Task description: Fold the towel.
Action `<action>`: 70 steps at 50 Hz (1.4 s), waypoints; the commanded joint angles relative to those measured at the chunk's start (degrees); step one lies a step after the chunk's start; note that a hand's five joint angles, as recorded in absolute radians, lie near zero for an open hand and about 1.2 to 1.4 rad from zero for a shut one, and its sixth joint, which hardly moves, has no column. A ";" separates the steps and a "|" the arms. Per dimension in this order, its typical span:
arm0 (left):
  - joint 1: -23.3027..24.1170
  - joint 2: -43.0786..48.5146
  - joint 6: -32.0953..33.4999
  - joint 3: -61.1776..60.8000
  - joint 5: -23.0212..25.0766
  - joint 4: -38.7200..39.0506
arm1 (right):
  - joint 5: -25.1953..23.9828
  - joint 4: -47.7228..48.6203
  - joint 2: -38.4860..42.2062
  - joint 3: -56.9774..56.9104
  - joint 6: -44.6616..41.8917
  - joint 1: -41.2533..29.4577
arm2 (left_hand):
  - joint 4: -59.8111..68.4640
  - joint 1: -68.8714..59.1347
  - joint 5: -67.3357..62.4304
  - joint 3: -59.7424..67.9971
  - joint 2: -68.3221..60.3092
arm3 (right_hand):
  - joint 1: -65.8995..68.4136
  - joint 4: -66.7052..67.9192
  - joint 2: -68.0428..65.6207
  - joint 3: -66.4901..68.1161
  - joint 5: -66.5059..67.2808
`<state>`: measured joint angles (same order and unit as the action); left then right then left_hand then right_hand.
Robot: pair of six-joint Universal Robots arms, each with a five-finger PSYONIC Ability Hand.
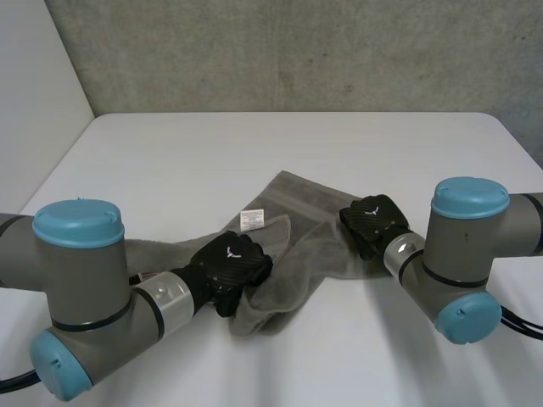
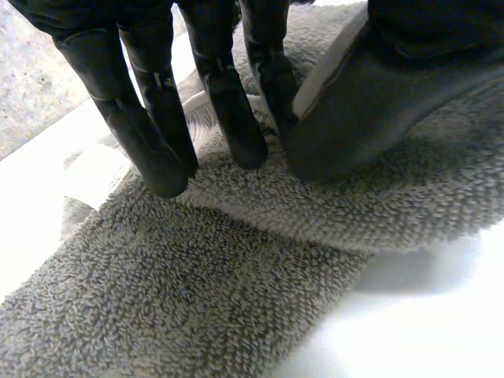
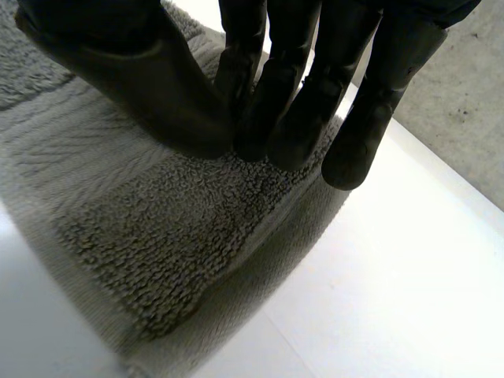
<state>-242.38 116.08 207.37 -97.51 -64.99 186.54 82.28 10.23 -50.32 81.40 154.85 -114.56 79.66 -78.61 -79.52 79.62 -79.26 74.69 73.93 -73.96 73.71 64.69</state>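
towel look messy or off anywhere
Yes: the grey towel lies crumpled and askew, a flap turned over by the left hand, white label showing; the right hand pinches another edge.
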 commanded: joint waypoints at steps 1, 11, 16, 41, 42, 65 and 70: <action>-0.11 -0.68 -1.26 1.53 -0.49 0.49 | 0.16 -1.53 0.14 -0.45 0.01 0.56 | 0.33 -1.38 9.53 0.37 -0.74 | 5.31 6.07 -6.04 6.29 5.31; -0.90 -2.26 -3.64 2.41 -2.07 0.40 | -1.34 -6.19 -6.98 1.84 0.19 0.92 | 0.34 -1.39 9.52 0.38 -0.74 | -51.15 -50.39 50.42 -50.17 -51.15; -0.64 -3.05 -3.55 1.44 -1.98 0.40 | -4.50 -7.51 -9.62 5.18 0.80 1.09 | -19.32 18.27 29.18 -19.28 18.91 | -51.82 -51.06 51.10 -50.84 -51.82; -0.46 0.29 -2.76 1.71 -1.81 2.60 | -6.61 0.23 -6.63 8.78 1.51 0.04 | -36.47 35.43 46.34 -36.44 36.07 | -48.96 -48.20 48.24 -47.98 -48.96; -0.55 0.38 -2.76 1.97 -1.81 2.60 | -6.52 0.57 -6.54 8.69 1.68 0.04 | -36.47 35.43 46.34 -36.44 36.07 | -48.79 -48.03 48.07 -47.81 -48.79; -0.46 3.80 0.58 4.96 -2.25 2.51 | -3.62 1.02 -1.01 2.10 1.86 -3.21 | -23.74 22.69 33.60 -23.70 23.34 | -26.66 -25.90 25.93 -25.68 -26.66; -0.46 4.42 0.58 5.66 -2.34 2.16 | -2.74 1.02 -1.01 1.49 1.86 -3.30 | -11.46 10.41 21.32 -11.42 11.06 | 2.23 2.99 -2.95 3.21 2.23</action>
<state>-242.86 119.77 207.97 -92.56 -67.24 189.01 78.31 11.32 -51.34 83.83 156.71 -117.80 65.02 -65.16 -64.43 64.84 -64.63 54.49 53.48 -54.66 54.23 43.65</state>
